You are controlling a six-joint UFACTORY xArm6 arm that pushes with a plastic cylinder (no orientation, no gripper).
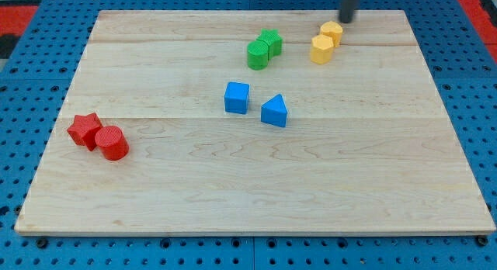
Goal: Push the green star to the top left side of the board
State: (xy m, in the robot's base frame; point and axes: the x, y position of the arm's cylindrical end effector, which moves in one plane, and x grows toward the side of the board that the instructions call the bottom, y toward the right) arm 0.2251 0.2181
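Rod [349, 5] cut off by view's top edge, blurred. Green star [271, 41] partly hidden behind green cylinder [258, 55]. Yellow blocks' [326, 42] shapes unclear.

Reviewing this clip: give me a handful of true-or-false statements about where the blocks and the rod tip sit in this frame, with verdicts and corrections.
1. The green star lies in the board's top left corner. False: it sits near the top edge, slightly right of centre, touching the green cylinder.
2. My tip is near the view's top right, just above the two yellow blocks. True.
3. My tip is touching the green star. False: the yellow blocks lie between them.
4. The red star and red cylinder sit together at the view's left. True.
5. The blue cube is to the right of the blue triangular block. False: it is on its left.
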